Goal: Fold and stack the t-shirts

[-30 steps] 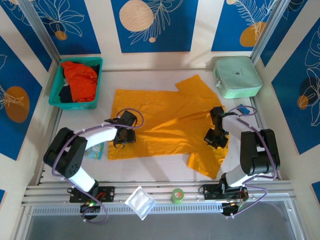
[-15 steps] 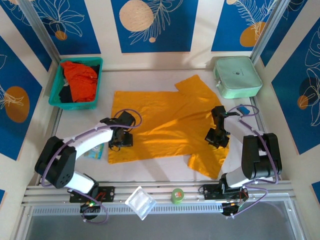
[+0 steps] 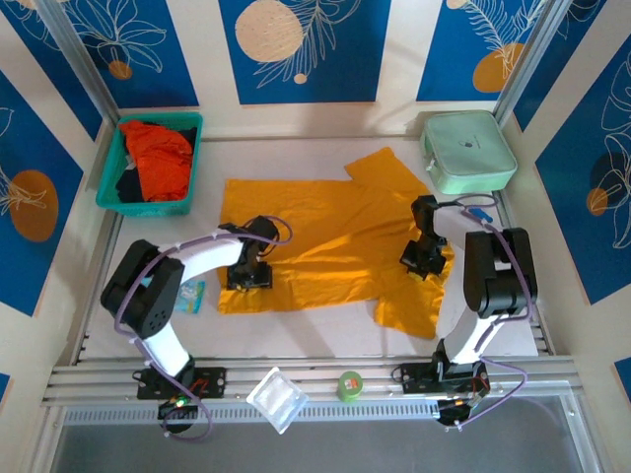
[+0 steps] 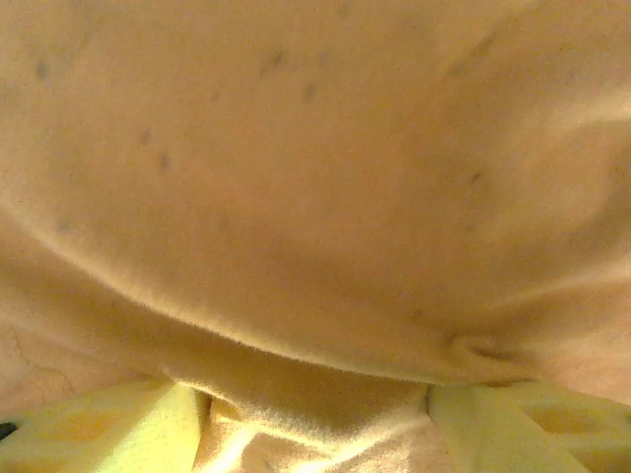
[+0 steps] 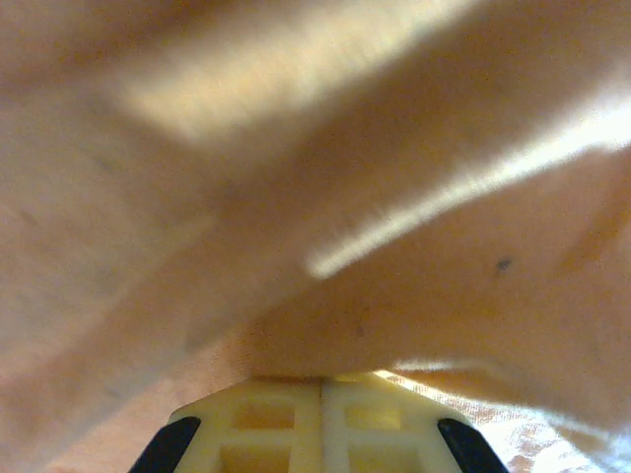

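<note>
on the white table (image 3: 296, 340), mustard-yellow t-shirt (image 3: 325, 236), flat, lightly creased

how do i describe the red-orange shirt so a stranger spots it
At the table's far left corner sits a teal plastic basket. The bright red-orange cloth t-shirt lies crumpled inside, over dark cloth. Unlike the golden mustard-yellow t-shirt spread flat mid-table, it is bunched up.

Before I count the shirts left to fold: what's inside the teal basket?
In the basket, a crumpled red-orange shirt lies on top, with dark cloth at its near-left side. Whatever is beneath them is covered.
</note>
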`<state>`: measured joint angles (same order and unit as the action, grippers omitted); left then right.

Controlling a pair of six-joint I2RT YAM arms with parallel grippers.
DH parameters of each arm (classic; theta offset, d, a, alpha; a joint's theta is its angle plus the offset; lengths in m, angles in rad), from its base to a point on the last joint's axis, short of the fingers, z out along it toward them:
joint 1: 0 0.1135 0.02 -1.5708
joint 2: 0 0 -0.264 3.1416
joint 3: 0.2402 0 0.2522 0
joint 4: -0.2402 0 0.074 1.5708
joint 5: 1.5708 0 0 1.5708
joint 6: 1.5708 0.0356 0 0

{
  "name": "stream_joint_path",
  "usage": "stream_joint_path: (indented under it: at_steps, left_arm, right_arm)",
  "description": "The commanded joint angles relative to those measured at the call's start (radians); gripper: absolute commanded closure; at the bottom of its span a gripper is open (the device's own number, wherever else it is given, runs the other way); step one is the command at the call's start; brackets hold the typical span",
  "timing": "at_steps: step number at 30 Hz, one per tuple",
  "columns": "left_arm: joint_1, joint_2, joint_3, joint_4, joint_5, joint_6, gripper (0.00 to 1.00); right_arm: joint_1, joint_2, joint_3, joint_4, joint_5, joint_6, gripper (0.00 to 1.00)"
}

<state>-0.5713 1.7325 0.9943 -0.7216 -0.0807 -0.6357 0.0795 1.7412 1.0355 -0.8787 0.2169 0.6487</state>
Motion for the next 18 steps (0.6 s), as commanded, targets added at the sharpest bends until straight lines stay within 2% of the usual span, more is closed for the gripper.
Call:
stream_joint_path:
  at_steps: [1, 9, 15, 18]
  left_arm:
    - [0.031, 0.117, -0.001, 0.058, -0.065, 0.038, 0.34]
    - [0.093, 0.124, 0.139, -0.035, -0.198, 0.116, 0.34]
    - [0.093, 0.122, 0.189, -0.059, -0.232, 0.129, 0.34]
    - [0.086, 0.076, 0.232, -0.087, -0.237, 0.128, 0.34]
  right_arm:
    - [-0.023, 0.071, 0.048, 0.071, 0.004, -0.034, 1.0]
    - [-0.061, 0.146, 0.151, 0.073, -0.004, -0.056, 1.0]
    - [-0.066, 0.145, 0.153, 0.076, -0.027, -0.072, 1.0]
    - [-0.042, 0.092, 0.16, 0.047, -0.016, -0.097, 1.0]
